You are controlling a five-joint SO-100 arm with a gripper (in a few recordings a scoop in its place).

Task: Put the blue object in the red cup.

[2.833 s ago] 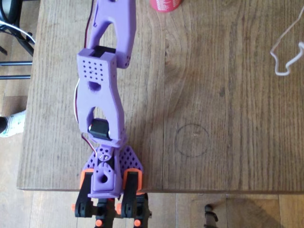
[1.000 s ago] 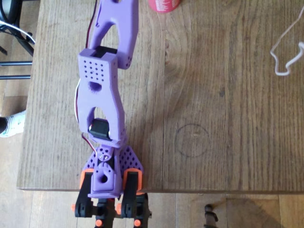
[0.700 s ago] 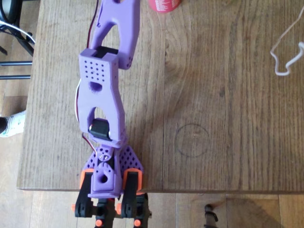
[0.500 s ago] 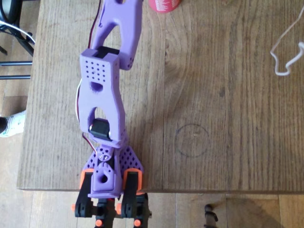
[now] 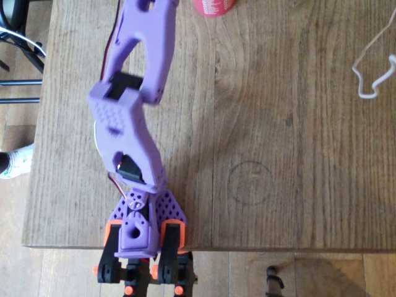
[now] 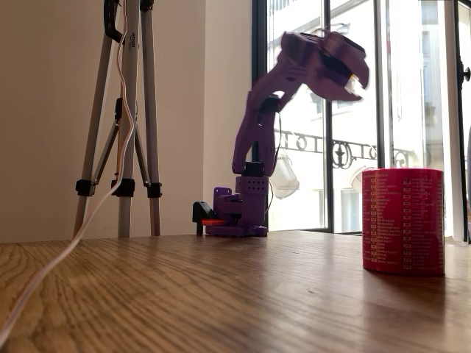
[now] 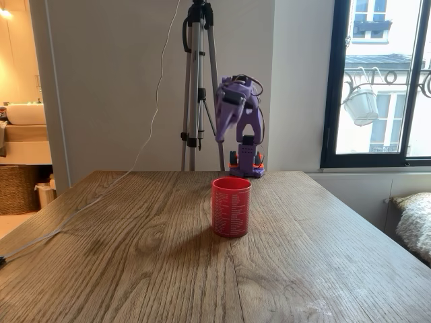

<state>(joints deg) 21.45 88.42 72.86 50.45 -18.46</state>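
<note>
The red cup (image 7: 231,206) stands upright near the middle of the wooden table (image 7: 135,256). It also shows at the right of a fixed view as the red cup (image 6: 403,220), and at the top edge of the overhead view as the red cup (image 5: 215,6). The purple arm (image 5: 127,117) is raised high off the table and blurred by motion. My gripper (image 6: 355,76) hangs in the air, well above and behind the cup, too blurred to read its jaws. The blue object is out of view.
A tripod (image 7: 197,81) stands behind the table beside the arm's base (image 6: 235,213). A white cable (image 5: 371,68) lies on the table's right side in the overhead view and trails off it. A faint pencilled circle (image 5: 250,182) marks the wood.
The arm was still until half a second ago. Now its elbow has swung left and up in the overhead view, and it is blurred.
</note>
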